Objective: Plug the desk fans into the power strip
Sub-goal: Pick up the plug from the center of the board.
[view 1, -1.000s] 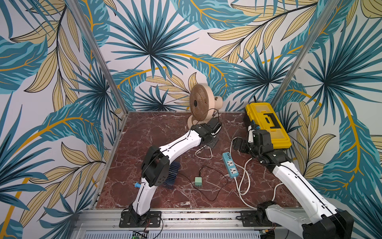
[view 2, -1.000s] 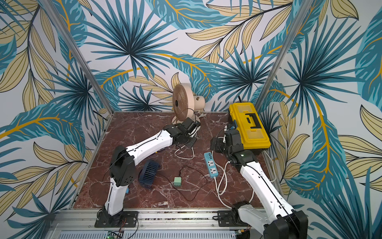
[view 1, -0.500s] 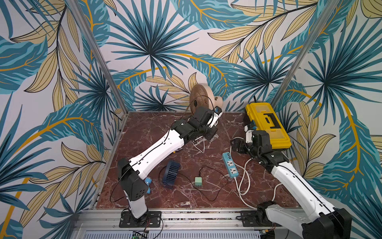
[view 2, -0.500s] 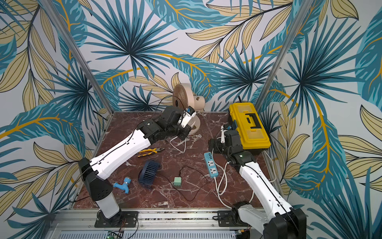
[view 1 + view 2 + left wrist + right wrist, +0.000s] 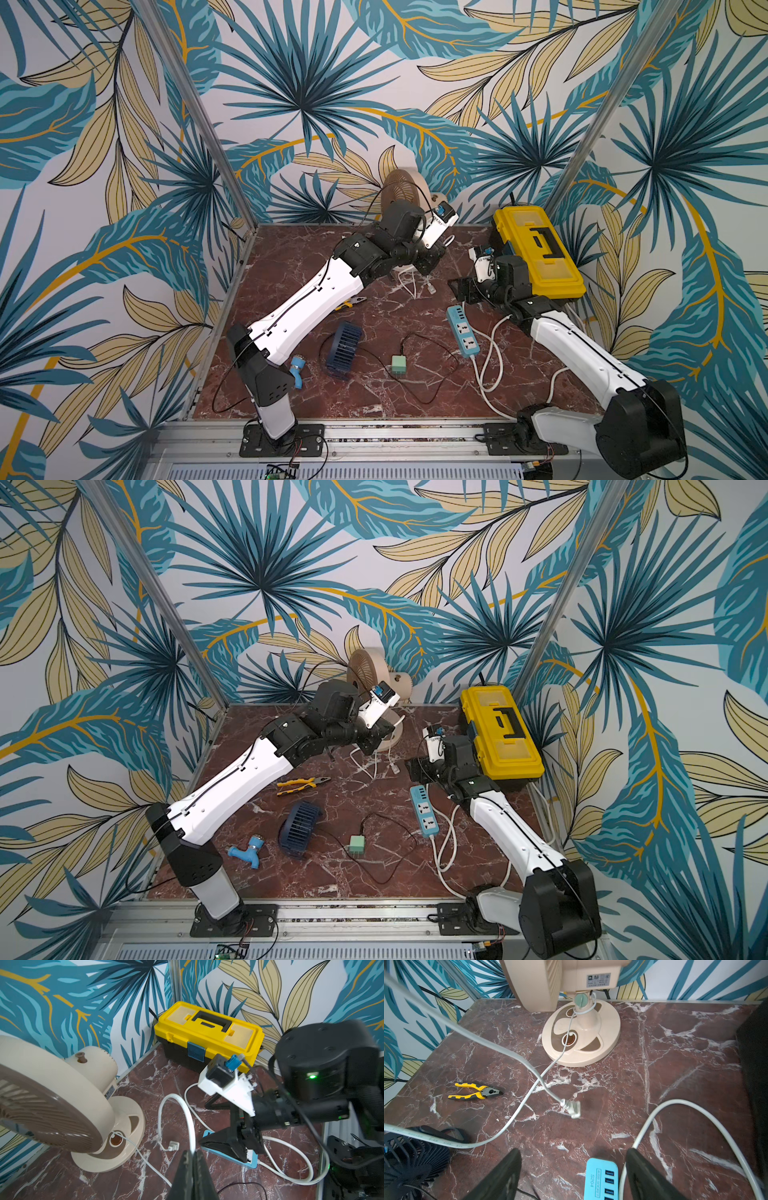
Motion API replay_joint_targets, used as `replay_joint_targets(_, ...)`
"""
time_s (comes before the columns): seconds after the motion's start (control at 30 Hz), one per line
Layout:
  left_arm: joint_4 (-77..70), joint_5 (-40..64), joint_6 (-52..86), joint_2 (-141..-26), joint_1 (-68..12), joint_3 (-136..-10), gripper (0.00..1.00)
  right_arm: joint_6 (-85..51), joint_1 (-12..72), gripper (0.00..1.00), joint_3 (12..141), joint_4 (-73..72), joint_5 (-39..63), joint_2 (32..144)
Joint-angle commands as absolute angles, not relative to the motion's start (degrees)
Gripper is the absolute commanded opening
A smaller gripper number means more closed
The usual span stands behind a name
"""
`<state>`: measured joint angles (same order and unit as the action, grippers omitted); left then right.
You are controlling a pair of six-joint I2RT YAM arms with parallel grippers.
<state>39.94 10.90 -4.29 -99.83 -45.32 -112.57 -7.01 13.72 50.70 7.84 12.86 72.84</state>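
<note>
Lying below wide-open right fingers: power strip end; left fingers pinch fan cord.

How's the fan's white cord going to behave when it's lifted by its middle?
Probably floppy: the cord arches out of the shut left gripper and droops. Its plug, free at the end, would likely trail and swing.

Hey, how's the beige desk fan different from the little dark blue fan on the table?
The beige desk fan stands upright on a round base; the dark blue fan lies tilted with no stand showing. The beige fan sits at the back wall, the blue fan nearer the front. The beige fan is clearly larger than the blue one. Both have slatted grilles.
</note>
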Motion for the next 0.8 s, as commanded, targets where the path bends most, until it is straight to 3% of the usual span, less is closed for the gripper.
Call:
replay_joint_targets(0.0,39.7,15.2,-4.8,-98.8,-45.1,-116.8,0.0,-4.4,14.0,0.81,51.7,6.6,15.4,75.1)
replay_joint_targets(0.33,40.0,19.4,-3.8,-99.6,-45.0,-120.8,0.0,-3.0,15.8,0.78,50.8,6.2,16.9,77.9)
replay_joint_targets(0.6,40.2,19.8,-3.7,-100.1,-44.8,-121.1,0.0,-5.7,16.2,0.77,49.2,7.0,10.6,74.7)
replay_joint_targets(0.77,40.1,19.7,-3.7,-100.4,-44.9,-121.6,0.0,-6.3,16.3,0.74,47.4,7.1,13.8,71.4)
